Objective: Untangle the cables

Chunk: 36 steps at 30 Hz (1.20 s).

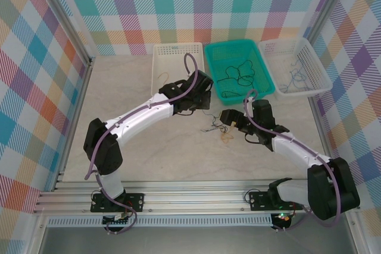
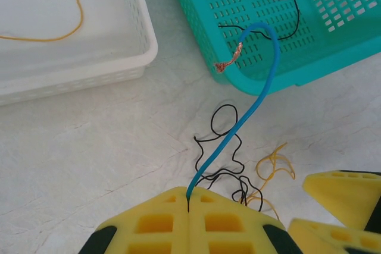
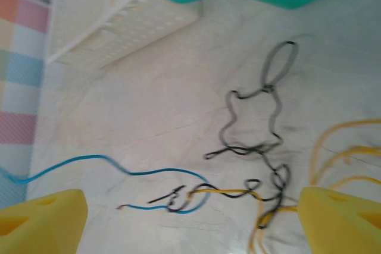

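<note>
The left gripper pinched a thin blue cable, its copper tip frayed. A limp black cable and orange cable lay looped and tangled on the pale marbled table, near the right gripper with its yellow fingers spread. Plaid walls stood around.

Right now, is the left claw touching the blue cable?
Touching. In the left wrist view, the left claw is shut on the blue cable, pinching it well short of its frayed end.
</note>
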### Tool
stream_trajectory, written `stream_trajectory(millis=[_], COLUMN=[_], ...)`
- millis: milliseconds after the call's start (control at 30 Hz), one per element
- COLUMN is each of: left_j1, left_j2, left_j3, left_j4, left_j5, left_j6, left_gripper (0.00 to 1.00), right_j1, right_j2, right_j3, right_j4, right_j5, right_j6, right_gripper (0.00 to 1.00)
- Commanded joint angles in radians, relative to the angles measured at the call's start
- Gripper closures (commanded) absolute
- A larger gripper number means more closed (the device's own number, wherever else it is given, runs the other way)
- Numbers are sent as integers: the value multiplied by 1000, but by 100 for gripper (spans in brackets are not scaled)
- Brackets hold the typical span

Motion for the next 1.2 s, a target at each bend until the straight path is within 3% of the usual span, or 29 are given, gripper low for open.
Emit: stream_trajectory(millis=[0,200,267,500,767,1033,1167], left_j1=[-6,-6,-6,-6,-6,-5,-2], left_j2=[-36,-32,-31,-31,-39,-108,-131], left_j3=[4,7,6,1,-2,-56,-72], left_j4=[4,4,3,1,-9,25,21], left_j5=[13,14,11,6,-3,-75,-113], left_j6=[-13,-14,-15,-18,-18,-31,-36], left_gripper=[100,100,100,100,100,100,100], right_j1=[6,9,10,34,57,61,61], right_j2=[52,163,182,247,346,346,335], right_j3=[55,109,131,179,235,234,226], right_j4=[-176,-220,-231,-209,-193,-196,-222], right_j5=[167,129,160,280,358,414,470], right_j6=[34,42,53,44,18,-37,-70], right_gripper=[12,23,32,37,53,77,82])
